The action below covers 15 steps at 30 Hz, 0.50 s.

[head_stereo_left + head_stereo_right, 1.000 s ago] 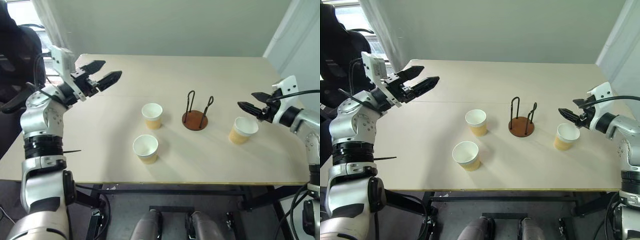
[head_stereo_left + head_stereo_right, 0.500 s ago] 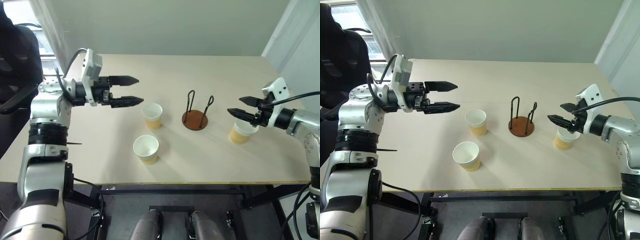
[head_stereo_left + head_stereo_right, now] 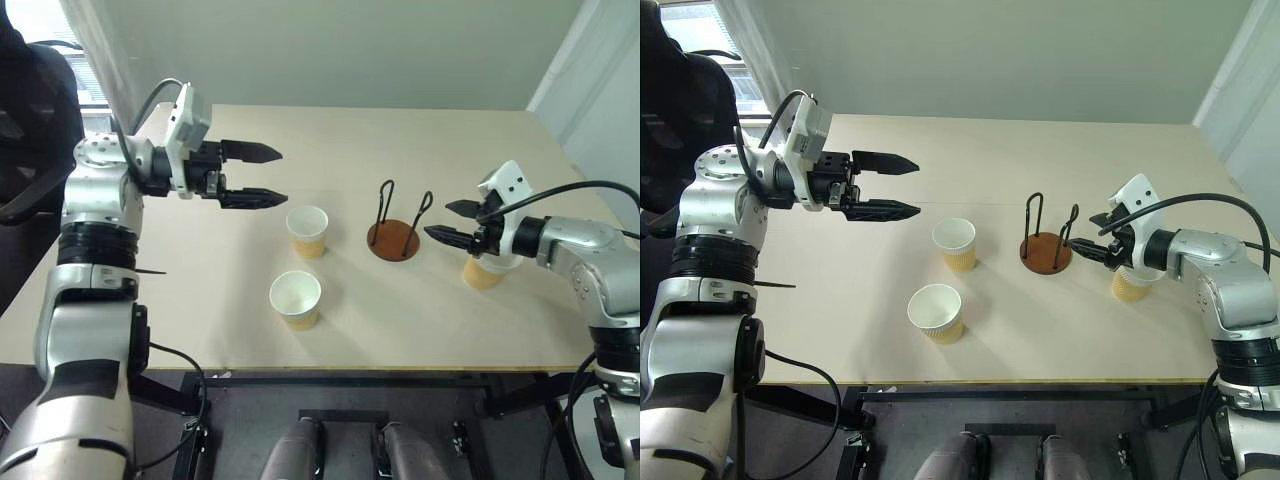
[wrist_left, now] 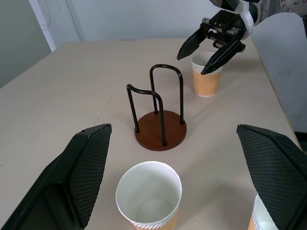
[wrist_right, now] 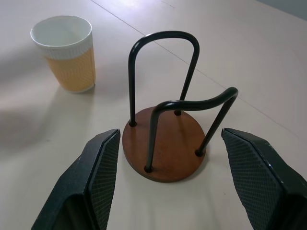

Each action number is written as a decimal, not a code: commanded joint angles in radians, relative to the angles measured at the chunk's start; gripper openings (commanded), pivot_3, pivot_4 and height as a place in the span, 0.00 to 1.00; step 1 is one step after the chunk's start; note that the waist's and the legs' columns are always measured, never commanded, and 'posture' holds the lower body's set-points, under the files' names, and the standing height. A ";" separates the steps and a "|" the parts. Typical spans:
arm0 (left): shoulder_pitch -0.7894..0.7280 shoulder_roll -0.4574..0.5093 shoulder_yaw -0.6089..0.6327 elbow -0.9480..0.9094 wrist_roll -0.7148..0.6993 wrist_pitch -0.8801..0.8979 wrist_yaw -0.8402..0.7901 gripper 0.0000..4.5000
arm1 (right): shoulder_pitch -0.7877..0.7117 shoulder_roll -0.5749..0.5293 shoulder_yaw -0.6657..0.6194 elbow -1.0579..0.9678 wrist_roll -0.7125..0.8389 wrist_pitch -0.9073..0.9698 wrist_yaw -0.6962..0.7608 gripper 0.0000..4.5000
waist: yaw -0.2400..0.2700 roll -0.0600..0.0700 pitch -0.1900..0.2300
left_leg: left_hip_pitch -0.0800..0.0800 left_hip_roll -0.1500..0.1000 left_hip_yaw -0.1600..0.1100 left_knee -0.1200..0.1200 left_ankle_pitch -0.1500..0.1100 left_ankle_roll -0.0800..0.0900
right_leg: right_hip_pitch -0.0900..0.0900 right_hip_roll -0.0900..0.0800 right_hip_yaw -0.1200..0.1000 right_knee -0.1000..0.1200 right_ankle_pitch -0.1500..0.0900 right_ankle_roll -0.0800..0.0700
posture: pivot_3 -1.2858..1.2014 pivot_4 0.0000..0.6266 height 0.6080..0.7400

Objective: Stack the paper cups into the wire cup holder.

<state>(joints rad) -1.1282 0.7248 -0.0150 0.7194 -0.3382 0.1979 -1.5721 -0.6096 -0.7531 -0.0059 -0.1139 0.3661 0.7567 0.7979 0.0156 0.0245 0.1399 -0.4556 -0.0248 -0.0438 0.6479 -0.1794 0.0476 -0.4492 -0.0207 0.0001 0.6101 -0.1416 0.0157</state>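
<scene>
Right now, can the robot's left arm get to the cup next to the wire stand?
Probably yes. The left end effector is open, and only bare table lies between it and that paper cup.

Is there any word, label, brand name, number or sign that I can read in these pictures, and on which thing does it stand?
None can be read.
The three paper cups: plain, only a ribbed texture.
The wire cup holder: no label.
The table: no marks.
</scene>
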 commanded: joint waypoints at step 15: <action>0.002 0.029 0.024 -0.063 -0.010 -0.005 -0.032 0.99 | -0.121 0.027 0.127 0.038 -0.067 0.045 0.019 0.76 | -0.003 0.000 0.000 | 0.000 0.001 0.001 0.000 0.001 0.002 | -0.001 0.000 0.000 0.001 0.001 -0.001 | 0.52 0.24 1.00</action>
<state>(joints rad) -1.1205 0.7343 -0.0147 0.6902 -0.3396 0.1980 -1.5734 -0.7039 -0.7239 0.1294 -0.0667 0.3088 0.8061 0.8076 0.0127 0.0245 0.1399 -0.4555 -0.0242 -0.0427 0.6484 -0.1779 0.0500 -0.4504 -0.0207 0.0001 0.6107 -0.1407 0.0147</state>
